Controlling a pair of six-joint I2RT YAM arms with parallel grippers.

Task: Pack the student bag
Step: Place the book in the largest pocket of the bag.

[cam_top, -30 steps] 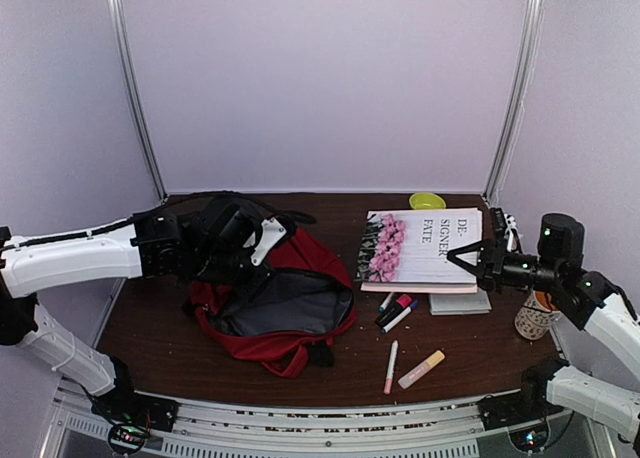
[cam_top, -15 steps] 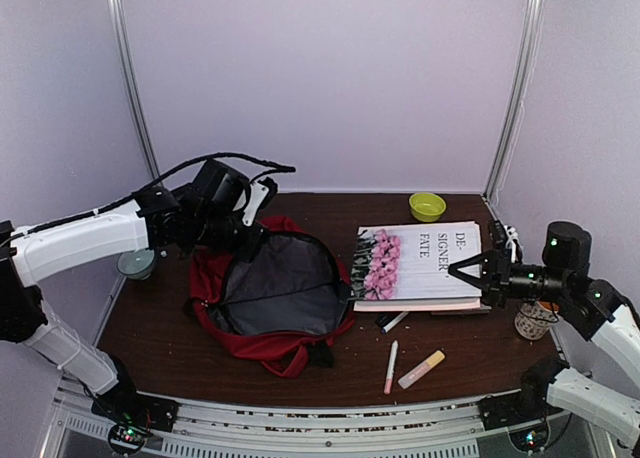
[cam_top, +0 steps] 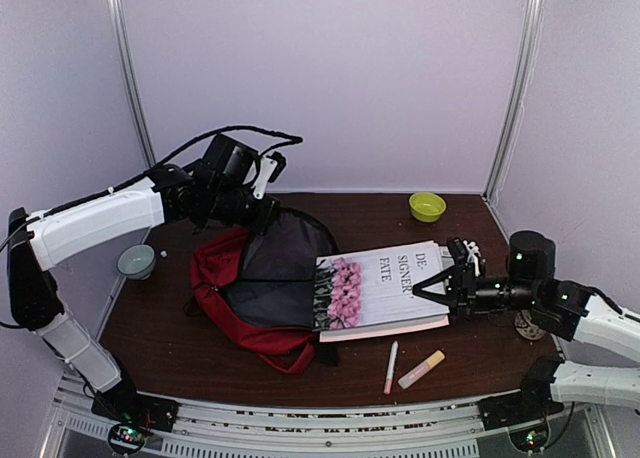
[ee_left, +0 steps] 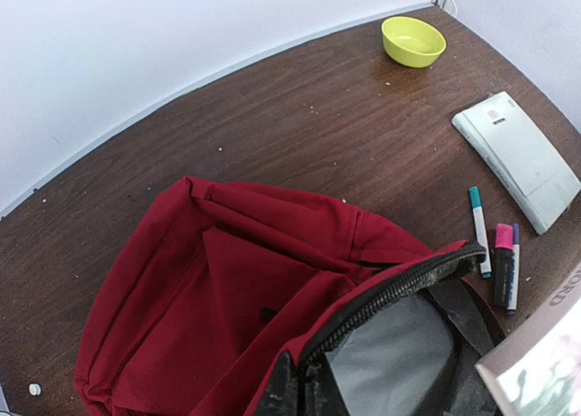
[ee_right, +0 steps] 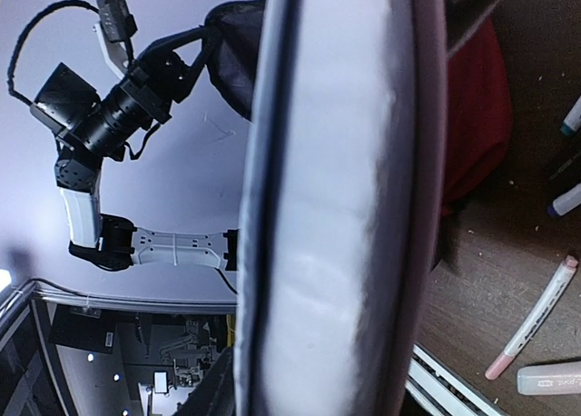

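a: where's the bag (cam_top: 222,278) sitting?

b: on the left half of the table (cam_top: 470,350), in the top view. its mouth (cam_top: 280,273) gapes toward 3 o'clock, grey lining showing.

a: who has it?

b: the left gripper (cam_top: 264,212). it's pinched tight on the zip rim at the mouth's 12 o'clock edge and lifts that edge off the table. in the left wrist view the fingers (ee_left: 292,391) nip the rim at the bottom of the picture.

a: and the right gripper (cam_top: 430,288)?

b: clamped on the 3 o'clock end of the book (cam_top: 385,278), jaws part-way apart because the book fills them. its wrist view has the page edge down the middle.

a: so which way is the bag from it?

b: at 9 o'clock, with the whole book between. the book's long axis runs 3 to 9, held roughly flat, and its flowered end is right at the mouth's lip. i can't tell if it's over the lip or just touching.

a: nearer arm for the push?

b: the right one, i'd say. it already has the book lined up on the opening. a straight slide toward 9 looks like what's needed, while the left holds the rim high.

a: risk?

b: the leading corner could catch the lower lip and shove the bag.
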